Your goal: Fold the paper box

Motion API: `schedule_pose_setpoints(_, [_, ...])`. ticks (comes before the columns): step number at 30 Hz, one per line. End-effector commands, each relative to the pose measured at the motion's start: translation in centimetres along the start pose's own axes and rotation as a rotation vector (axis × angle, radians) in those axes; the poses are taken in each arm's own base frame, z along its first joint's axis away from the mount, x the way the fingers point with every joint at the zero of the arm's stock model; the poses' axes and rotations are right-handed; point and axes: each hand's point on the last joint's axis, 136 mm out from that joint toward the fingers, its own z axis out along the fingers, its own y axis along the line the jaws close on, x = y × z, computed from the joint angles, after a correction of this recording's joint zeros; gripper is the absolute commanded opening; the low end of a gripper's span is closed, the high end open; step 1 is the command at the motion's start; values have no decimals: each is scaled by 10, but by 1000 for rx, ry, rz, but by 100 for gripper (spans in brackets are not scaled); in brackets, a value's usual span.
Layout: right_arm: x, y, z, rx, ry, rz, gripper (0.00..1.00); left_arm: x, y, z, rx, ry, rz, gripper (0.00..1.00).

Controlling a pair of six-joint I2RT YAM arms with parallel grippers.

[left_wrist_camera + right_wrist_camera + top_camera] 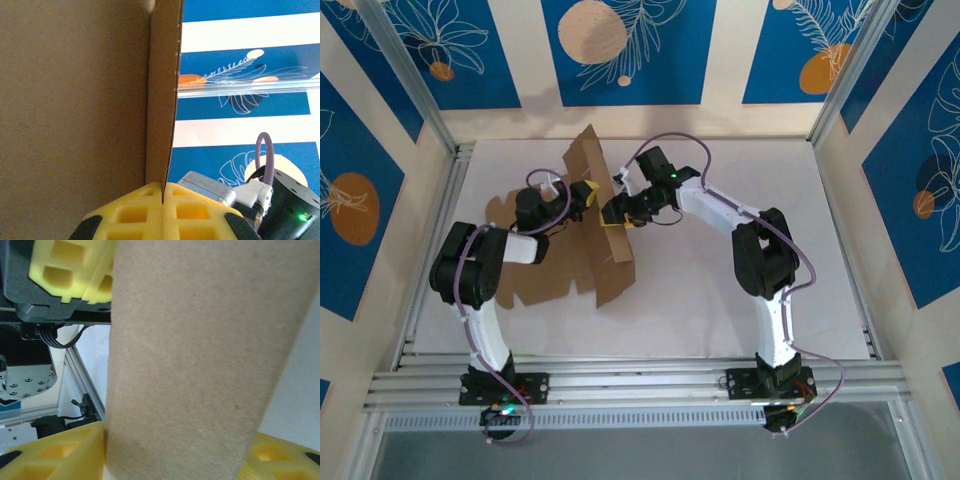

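The paper box [545, 275] is a brown cardboard sheet, part flat on the table's left half and part raised as an upright panel [605, 250] in the middle. My left gripper [584, 197] reaches the panel from the left. In the left wrist view its yellow pads [162, 192] are shut on the thin edge of the paper box [75, 100]. From the right, my right gripper [614, 216] meets the same panel. In the right wrist view a cardboard flap [200, 340] fills the gap of that gripper [177, 437], and both yellow fingers [65, 452] touch its side edges.
The white table [720, 290] is bordered by aluminium rails at the near edge [640, 385] and by blue patterned walls. The left gripper's yellow fingers [75, 270] show just behind the flap, and the right arm's wrist [280, 200] sits close beside the left pads.
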Motion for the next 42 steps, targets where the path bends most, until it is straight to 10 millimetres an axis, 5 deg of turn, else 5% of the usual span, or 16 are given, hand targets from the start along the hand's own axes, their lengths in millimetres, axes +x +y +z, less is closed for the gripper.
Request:
schedule_pose_setpoints(1, [8, -13, 6, 88, 35, 43, 46, -4, -21, 3, 44, -10, 69, 0])
schedule_pose_setpoints(2, [8, -18, 4, 123, 32, 42, 42, -4, -20, 3, 33, -6, 71, 0])
schedule_pose_setpoints(13, [6, -56, -17, 429, 45, 13, 29, -2, -27, -4, -45, 5, 118, 61])
schedule_pose_setpoints(16, [5, -70, -34, 559, 58, -15, 28, -1, -26, -16, -147, 4, 176, 66])
schedule_pose_setpoints(22, [-6, -84, -72, 866, 75, -163, 28, 0, 43, -84, -702, -56, 259, 57])
schedule_pose_setpoints(27, [-12, -90, -75, 1042, 119, -283, 29, 15, 96, -94, -791, -32, 165, 42])
schedule_pose_setpoints(35, [2, -82, -16, 1009, 216, -391, 30, 38, 145, -78, -825, 8, 96, 25])
schedule_pose_setpoints(42, [28, -67, 38, 804, 283, -360, 46, 44, 161, -81, -842, 13, 71, 22])
